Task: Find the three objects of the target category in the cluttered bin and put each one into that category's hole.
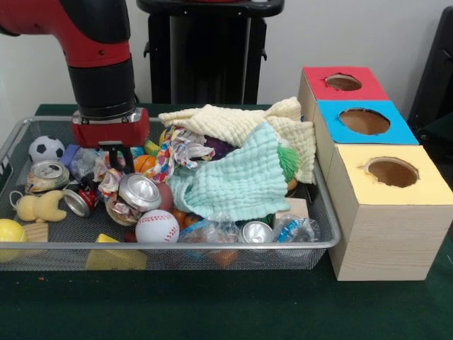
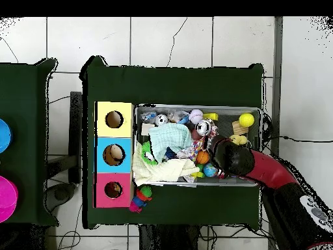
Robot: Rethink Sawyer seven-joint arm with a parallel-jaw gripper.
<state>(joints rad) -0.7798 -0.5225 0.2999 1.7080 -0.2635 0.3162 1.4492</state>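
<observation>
The wire-mesh bin [image 1: 177, 246] is full of clutter. A pale tan plush animal [image 1: 39, 207] lies at its left end in the front view, and it also shows in the overhead view [image 2: 239, 139]. No orange striped plush shows. My gripper [image 1: 115, 157] is lowered into the clutter at the bin's left part, beside crushed cans and wrappers and to the upper right of the tan plush. Its tips are buried, so its state is unclear. In the overhead view my arm [image 2: 250, 166] covers it. The red-surround hole [image 1: 343, 82] is on the far box, also seen from overhead [image 2: 113, 190].
The blue hole [image 1: 364, 121] and the yellow hole [image 1: 391, 172] sit beside the red one. A pale yellow cloth [image 1: 233, 120] and a mint cloth [image 1: 233, 180] cover the bin's middle. Also there: soccer ball [image 1: 46, 148], baseball [image 1: 157, 227], yellow ball [image 1: 10, 231], cans [image 1: 139, 193]. A colourful toy [image 2: 140, 197] lies outside the bin.
</observation>
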